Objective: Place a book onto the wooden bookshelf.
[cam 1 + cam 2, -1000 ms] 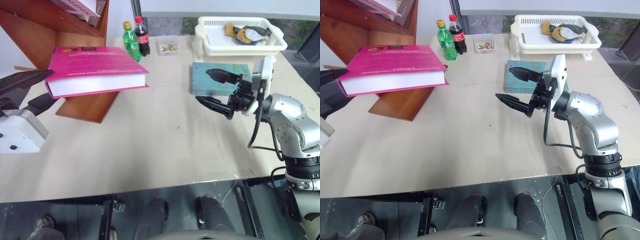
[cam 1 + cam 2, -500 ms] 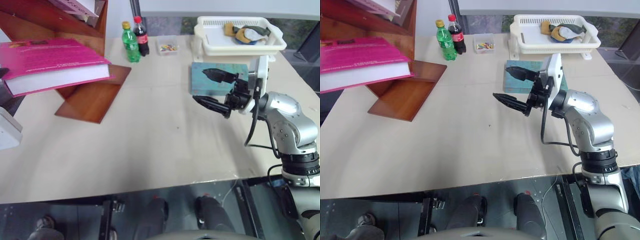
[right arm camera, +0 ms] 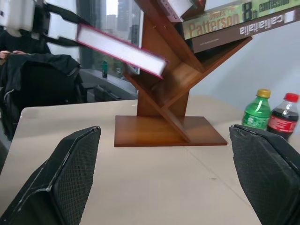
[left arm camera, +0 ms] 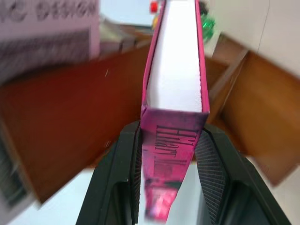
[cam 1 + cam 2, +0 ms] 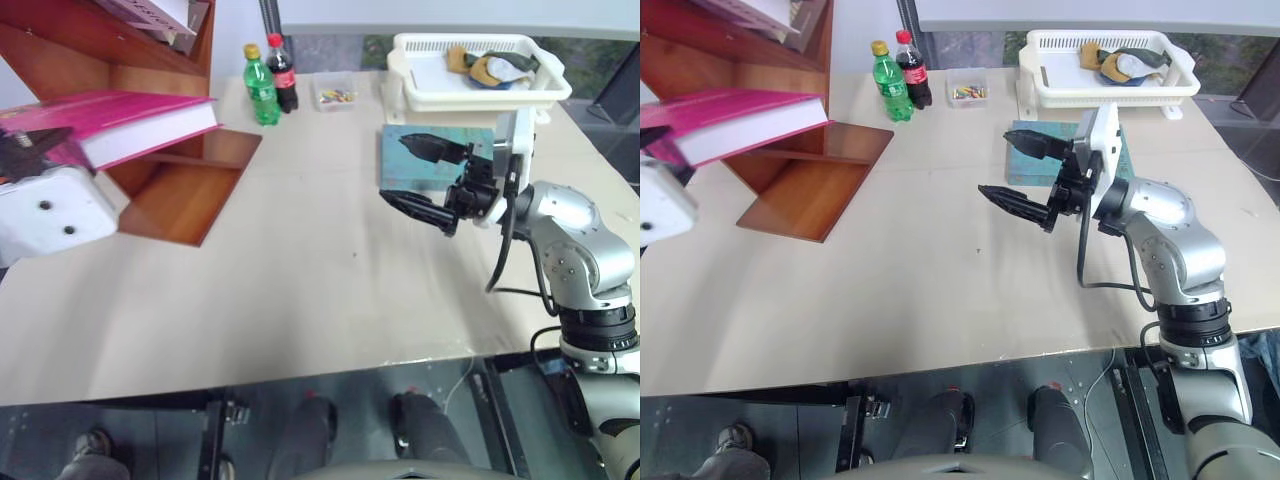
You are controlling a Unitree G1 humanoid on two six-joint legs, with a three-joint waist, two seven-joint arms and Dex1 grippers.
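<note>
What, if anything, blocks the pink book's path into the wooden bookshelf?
Nothing visible. The pink book, clamped in the left gripper, angles toward an open slot of the wooden bookshelf. The other books sit in a higher slot.

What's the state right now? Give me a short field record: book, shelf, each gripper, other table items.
book: pink book, gripped at its spine end, tilted, not yet resting on a board
wooden bookshelf: at the table's far left, other books on its upper boards
left gripper: shut on the book
right gripper: open, holding nothing, above the table
other items: teal book flat on the table; green bottle and cola bottle; white basket
</note>
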